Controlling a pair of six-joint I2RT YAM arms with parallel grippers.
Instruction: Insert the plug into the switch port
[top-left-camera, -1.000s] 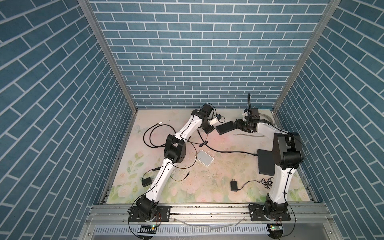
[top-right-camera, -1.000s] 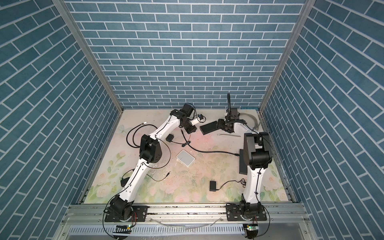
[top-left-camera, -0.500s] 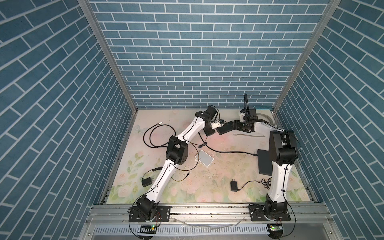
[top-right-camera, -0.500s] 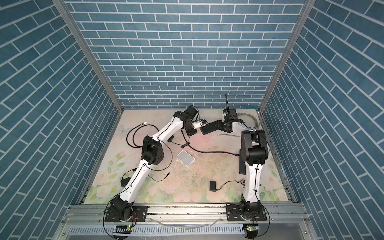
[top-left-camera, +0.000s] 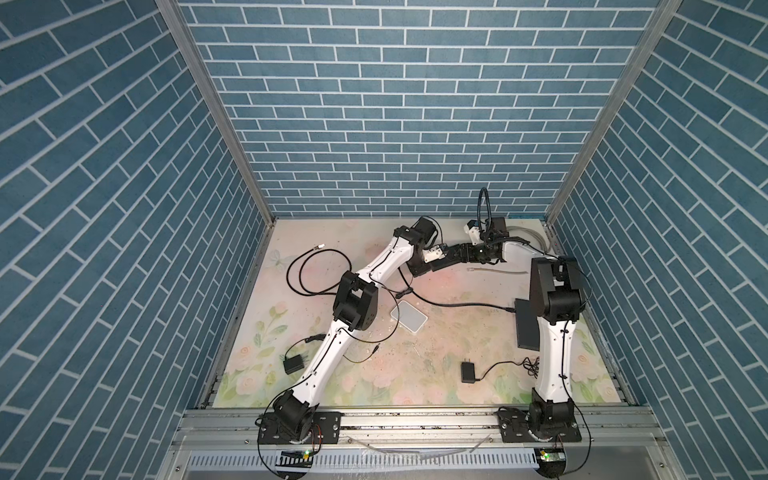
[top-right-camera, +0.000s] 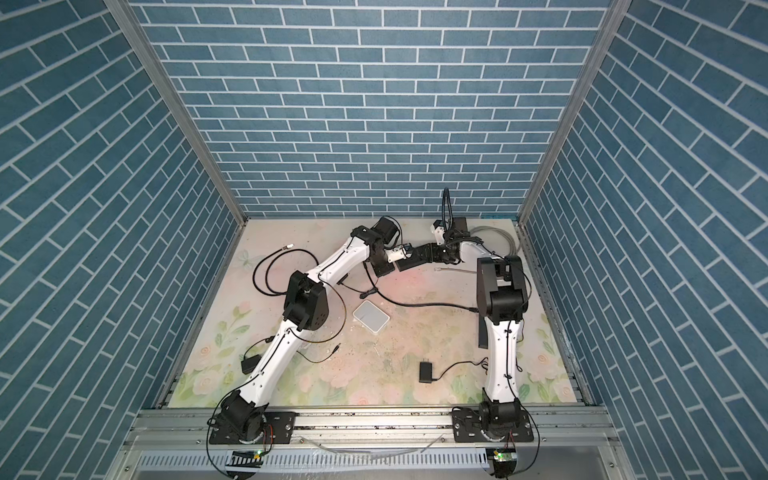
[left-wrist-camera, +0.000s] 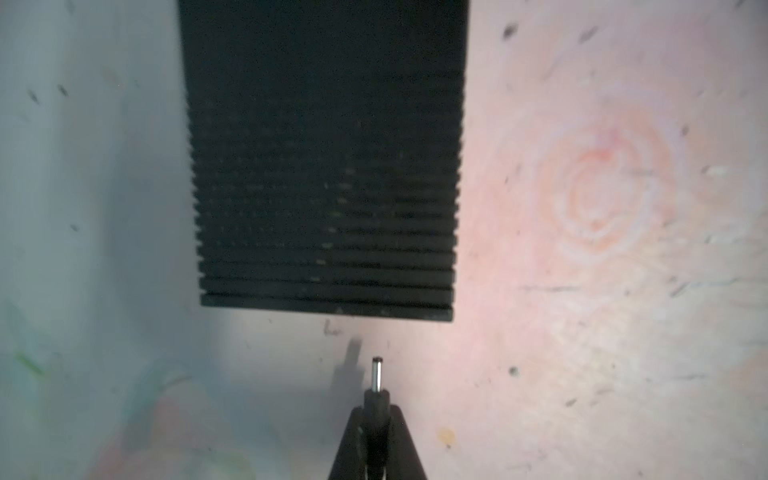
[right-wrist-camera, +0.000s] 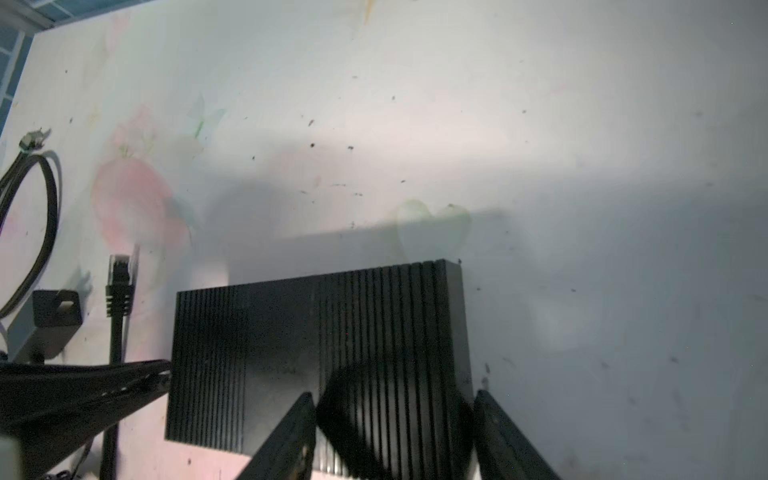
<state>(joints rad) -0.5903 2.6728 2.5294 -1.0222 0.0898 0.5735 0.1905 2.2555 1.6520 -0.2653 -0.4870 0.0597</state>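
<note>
The switch (left-wrist-camera: 324, 166) is a black ribbed box lying at the back of the mat, seen in both top views (top-left-camera: 448, 261) (top-right-camera: 412, 262). My left gripper (left-wrist-camera: 376, 411) is shut on the black barrel plug (left-wrist-camera: 377, 392). The plug's metal tip points at the switch's near side face, a short gap away. The port itself is hidden. In the right wrist view my right gripper (right-wrist-camera: 392, 395) is over the switch (right-wrist-camera: 270, 332). Its jaws stand apart, one finger (right-wrist-camera: 291, 432) over the ribbed top, the other beside the side edge. The right gripper's fingers reach the switch's opposite side.
A white flat box (top-left-camera: 409, 316) lies mid-mat. Two black power adapters (top-left-camera: 468, 372) (top-left-camera: 293, 365) sit nearer the front. A black cable loop (top-left-camera: 316, 270) lies at the left. A black panel (top-left-camera: 525, 328) stands by the right arm. An ethernet plug (right-wrist-camera: 120, 274) lies beside the switch.
The left arm has moved down, which brings the plug up to the switch. The right arm has drawn in to the left over the switch, which stayed about where it was.
</note>
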